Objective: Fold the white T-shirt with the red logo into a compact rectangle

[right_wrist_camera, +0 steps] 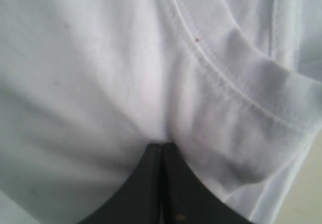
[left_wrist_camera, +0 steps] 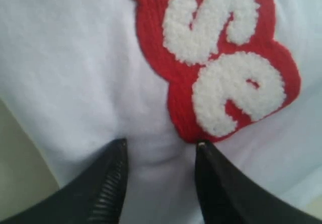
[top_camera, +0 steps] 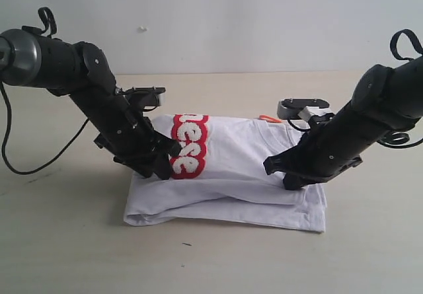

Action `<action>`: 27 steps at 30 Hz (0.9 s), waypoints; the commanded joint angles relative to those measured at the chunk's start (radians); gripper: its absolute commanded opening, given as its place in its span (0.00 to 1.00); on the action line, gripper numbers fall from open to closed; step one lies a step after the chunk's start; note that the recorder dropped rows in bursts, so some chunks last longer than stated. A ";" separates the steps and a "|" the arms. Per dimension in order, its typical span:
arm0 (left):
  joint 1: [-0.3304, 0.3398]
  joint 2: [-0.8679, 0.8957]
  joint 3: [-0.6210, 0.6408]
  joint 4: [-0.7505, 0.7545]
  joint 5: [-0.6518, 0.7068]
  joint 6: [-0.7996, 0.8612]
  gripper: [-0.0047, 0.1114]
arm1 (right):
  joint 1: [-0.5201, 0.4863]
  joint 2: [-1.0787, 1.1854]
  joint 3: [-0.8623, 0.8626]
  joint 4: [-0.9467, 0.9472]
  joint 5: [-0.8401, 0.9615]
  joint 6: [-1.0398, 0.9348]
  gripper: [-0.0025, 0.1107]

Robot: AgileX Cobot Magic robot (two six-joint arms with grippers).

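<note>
The white T-shirt (top_camera: 231,168) lies partly folded on the table, with a layer doubled over along its near edge. Part of the red logo (top_camera: 188,146) shows on top, and its fluffy white letters show in the upper right of the left wrist view (left_wrist_camera: 221,58). My left gripper (top_camera: 162,168) is down on the cloth beside the logo's end; it is partly open (left_wrist_camera: 161,146), with white fabric bulging between the tips. My right gripper (top_camera: 292,178) rests on the shirt's right side near a stitched hem (right_wrist_camera: 226,78). Its jaws are shut (right_wrist_camera: 162,147), and puckered cloth is pinched at their tips.
The shirt lies on a pale wooden table (top_camera: 66,241) in front of a white wall. A small orange tag (top_camera: 266,117) peeks out at the shirt's far edge. A black cable (top_camera: 39,162) hangs from the left arm down to the table.
</note>
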 commanded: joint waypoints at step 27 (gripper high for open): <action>0.089 -0.003 0.003 0.220 0.129 -0.190 0.42 | 0.072 0.158 -0.178 0.317 0.129 -0.309 0.02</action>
